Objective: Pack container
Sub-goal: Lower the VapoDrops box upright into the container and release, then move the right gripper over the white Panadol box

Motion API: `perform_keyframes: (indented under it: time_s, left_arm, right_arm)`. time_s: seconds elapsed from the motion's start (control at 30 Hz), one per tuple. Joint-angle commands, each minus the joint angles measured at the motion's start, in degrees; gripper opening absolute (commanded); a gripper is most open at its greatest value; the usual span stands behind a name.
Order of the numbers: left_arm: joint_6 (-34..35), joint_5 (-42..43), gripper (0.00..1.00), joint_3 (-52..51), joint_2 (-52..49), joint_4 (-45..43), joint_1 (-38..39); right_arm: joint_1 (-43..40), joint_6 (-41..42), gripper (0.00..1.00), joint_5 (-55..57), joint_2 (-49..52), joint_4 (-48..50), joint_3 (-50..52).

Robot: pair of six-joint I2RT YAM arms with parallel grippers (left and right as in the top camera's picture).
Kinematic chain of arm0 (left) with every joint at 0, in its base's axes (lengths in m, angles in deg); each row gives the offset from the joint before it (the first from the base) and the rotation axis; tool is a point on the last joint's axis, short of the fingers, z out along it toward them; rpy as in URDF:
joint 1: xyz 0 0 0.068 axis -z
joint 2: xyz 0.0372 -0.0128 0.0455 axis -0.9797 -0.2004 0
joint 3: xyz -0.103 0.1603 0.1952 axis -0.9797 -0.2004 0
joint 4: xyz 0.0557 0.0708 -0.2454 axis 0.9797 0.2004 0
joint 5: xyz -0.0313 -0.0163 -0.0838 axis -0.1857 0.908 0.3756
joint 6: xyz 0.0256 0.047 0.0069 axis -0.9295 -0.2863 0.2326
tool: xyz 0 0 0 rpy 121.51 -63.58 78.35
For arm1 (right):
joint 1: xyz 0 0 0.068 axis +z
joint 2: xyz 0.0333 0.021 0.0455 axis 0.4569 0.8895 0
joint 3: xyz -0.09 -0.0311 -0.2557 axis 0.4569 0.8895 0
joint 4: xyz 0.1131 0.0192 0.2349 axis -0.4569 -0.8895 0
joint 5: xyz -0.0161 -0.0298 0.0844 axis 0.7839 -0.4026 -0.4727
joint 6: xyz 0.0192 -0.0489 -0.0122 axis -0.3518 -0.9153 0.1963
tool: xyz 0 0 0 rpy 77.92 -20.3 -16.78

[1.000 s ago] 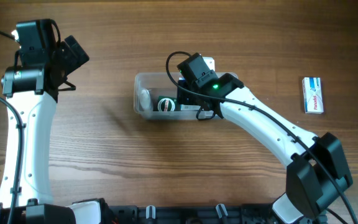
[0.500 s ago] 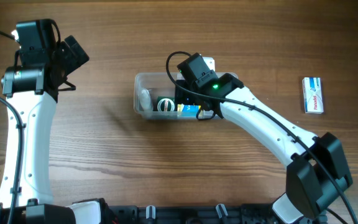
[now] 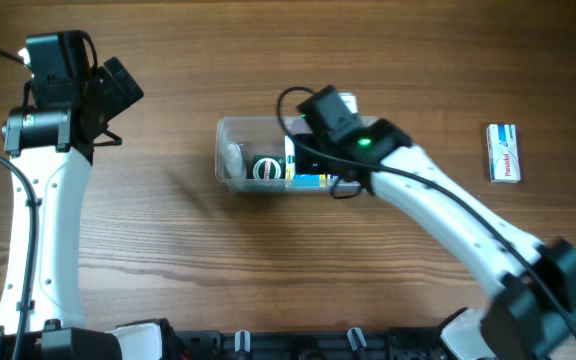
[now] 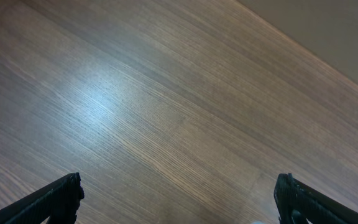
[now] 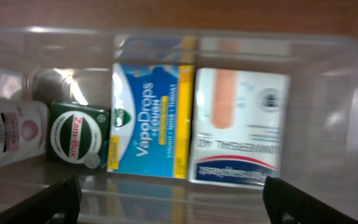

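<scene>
Container (image 3: 220,140) at mid-table (image 3: 168,260), four items packed.
One bottle (image 5: 8,134), one tin (image 5: 76,134), VapoDrops box (image 5: 149,118) and plaster box (image 5: 240,127) are contained; one loose box (image 3: 504,152) is left outside. Right gripper (image 5: 171,186) and left gripper (image 4: 179,183) are spread, empty.

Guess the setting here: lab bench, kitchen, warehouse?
Probably a robot lab bench: bare brown wood-grain table, two white-and-black arms, and a clear plastic rectangular tub holding small medicine boxes.

Clear container (image 5: 328,74) tinting nothing, box (image 5: 151,118) showing blue and yellow, tin (image 5: 78,134) showing dark green, bottle (image 5: 11,134) wearing white and pink, brown counter (image 4: 166,112) streaking with wood grain
</scene>
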Motion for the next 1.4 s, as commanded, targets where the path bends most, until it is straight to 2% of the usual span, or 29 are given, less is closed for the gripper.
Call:
perform_keyframes:
  time_s: [0.0,0.27,0.47,0.67,1.03,1.2,1.37]
  left_arm:
    - [-0.3,-0.7,1.0,0.6,0.1,0.0,-0.2]
    - [-0.3,-0.7,1.0,0.6,0.1,0.0,-0.2]
    - [-0.3,-0.7,1.0,0.6,0.1,0.0,-0.2]
    - [-0.3,-0.7,1.0,0.6,0.1,0.0,-0.2]
    - [-0.3,-0.7,1.0,0.6,0.1,0.0,-0.2]
    - [-0.3,-0.7,1.0,0.6,0.1,0.0,-0.2]
    - [-0.3,-0.7,1.0,0.6,0.1,0.0,-0.2]
  right_arm:
    - [-6.0,-0.5,0.98,2.5,-5.3,-3.5,-1.3]
    - [-25.2,-3.3,1.0,5.1,-7.4,-9.8,-1.2]
    - [-41.1,-5.2,1.0,5.0,-7.1,-9.9,-1.2]
    - [-50.8,-6.6,1.0,5.0,-6.7,-6.8,1.4]
    - [-54.6,-21.6,1.0,2.8,-5.7,11.8,13.0]
    - [-54.6,-23.5,1.0,1.7,-4.0,17.9,16.2]
    - [-54.6,-25.3,1.0,0.5,-0.5,19.7,16.8]
